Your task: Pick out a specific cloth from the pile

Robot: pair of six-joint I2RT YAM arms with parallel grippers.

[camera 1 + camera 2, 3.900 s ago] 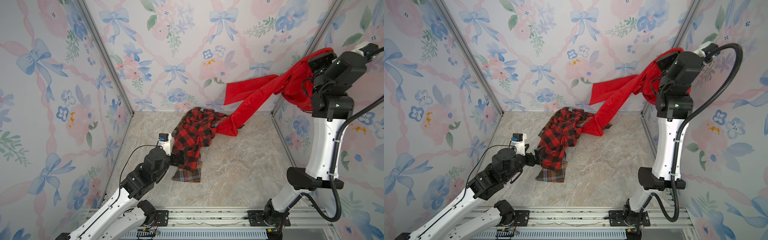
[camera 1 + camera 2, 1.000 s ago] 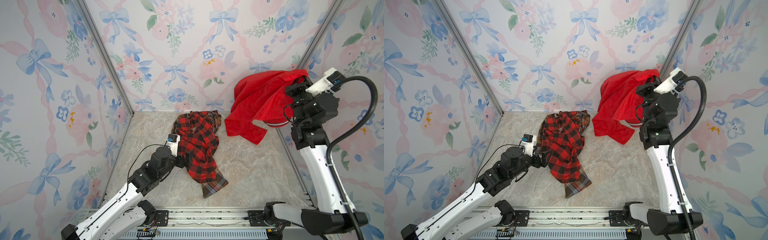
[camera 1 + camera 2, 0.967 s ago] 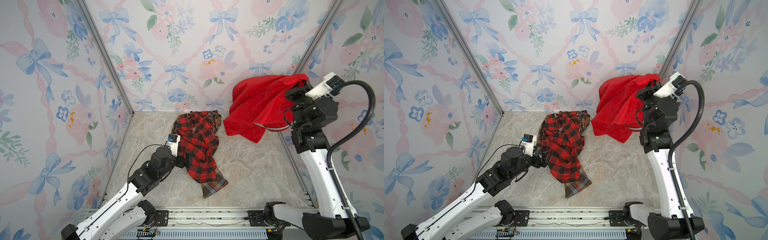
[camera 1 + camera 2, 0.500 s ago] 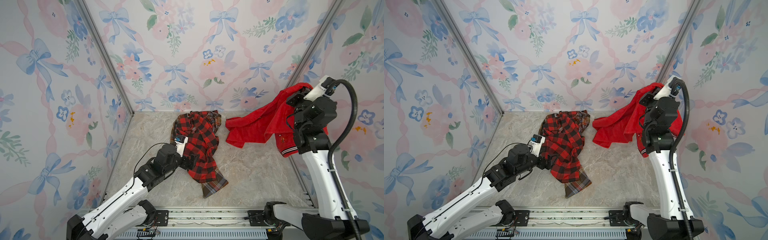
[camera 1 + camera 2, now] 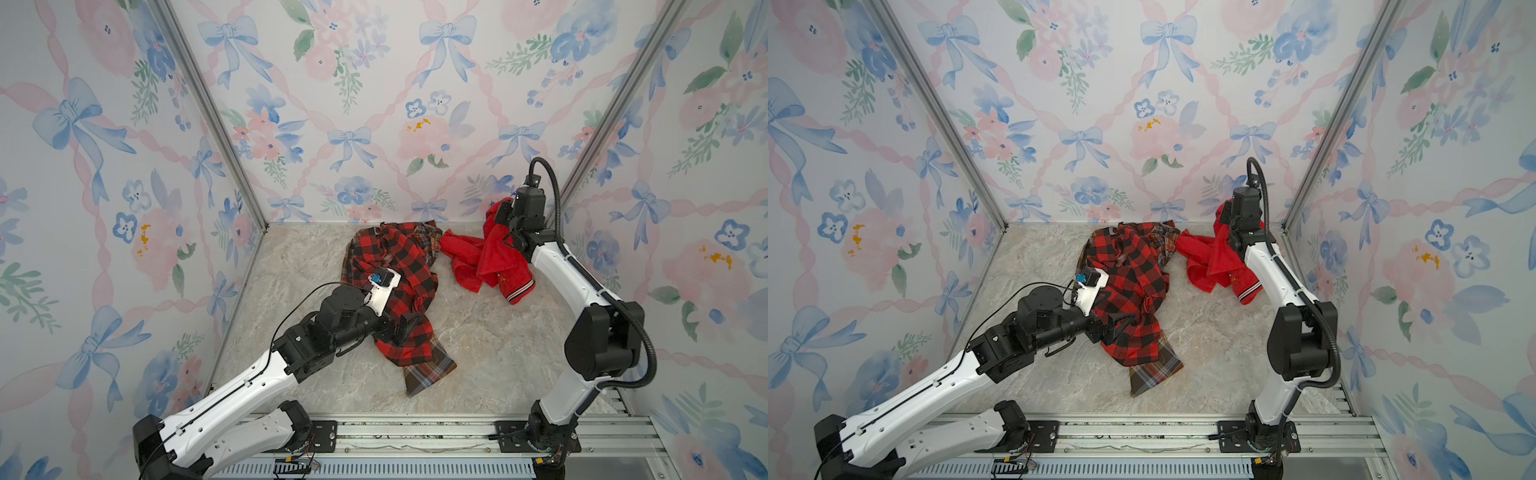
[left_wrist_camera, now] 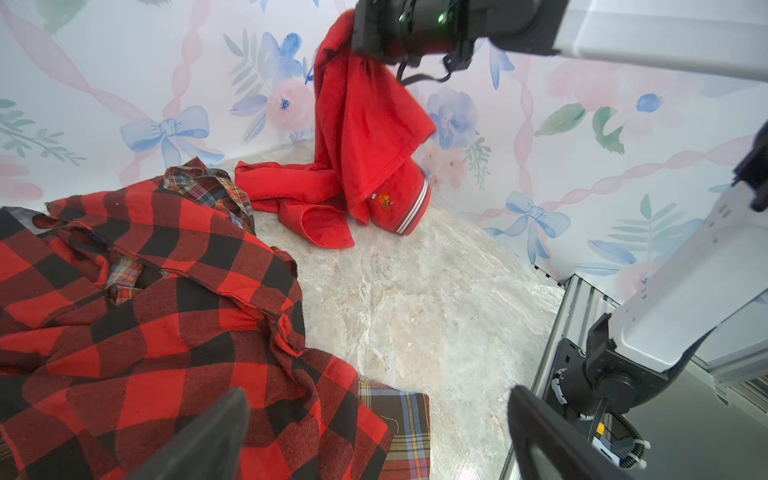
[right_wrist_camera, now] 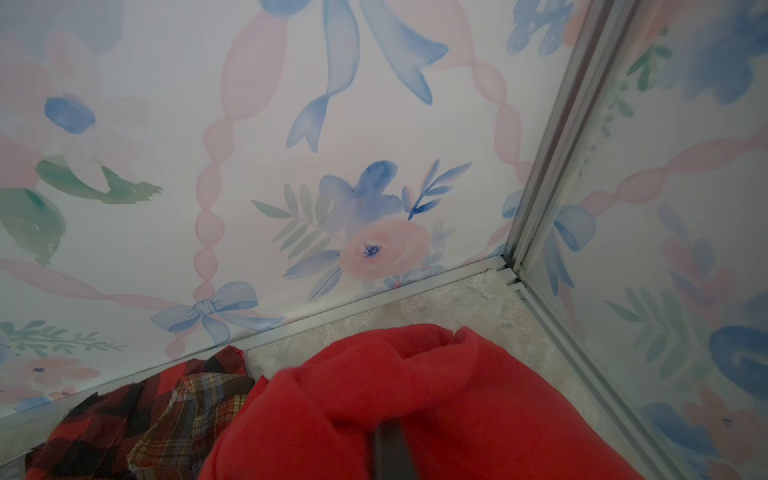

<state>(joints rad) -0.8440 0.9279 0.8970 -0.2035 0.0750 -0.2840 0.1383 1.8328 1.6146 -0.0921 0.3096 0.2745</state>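
The cloth (image 5: 486, 259) (image 5: 1219, 257), plain red with a striped hem, hangs from my right gripper (image 5: 503, 216) (image 5: 1225, 218) in the back right corner. Its lower part rests crumpled on the floor beside the pile (image 5: 395, 266) (image 5: 1129, 270). The right wrist view shows the cloth (image 7: 415, 407) bunched over the shut right gripper (image 7: 388, 436). My left gripper (image 5: 405, 328) (image 5: 1117, 326) (image 6: 376, 399) stands open high over the pile's (image 6: 145, 311) red-and-black check shirt, holding nothing. In the left wrist view the cloth (image 6: 365, 137) shows an emblem and striped hem.
A brown-blue plaid shirt (image 5: 430, 370) (image 5: 1154, 370) sticks out from under the check shirt toward the front. Flowered walls close in the back and both sides. A metal rail (image 5: 415, 432) runs along the front. Bare marble floor (image 5: 498, 357) lies right of the pile.
My right gripper has come down from high by the right wall toward the back corner, so the red cloth now touches the floor. My left arm has reached further over the check shirt.
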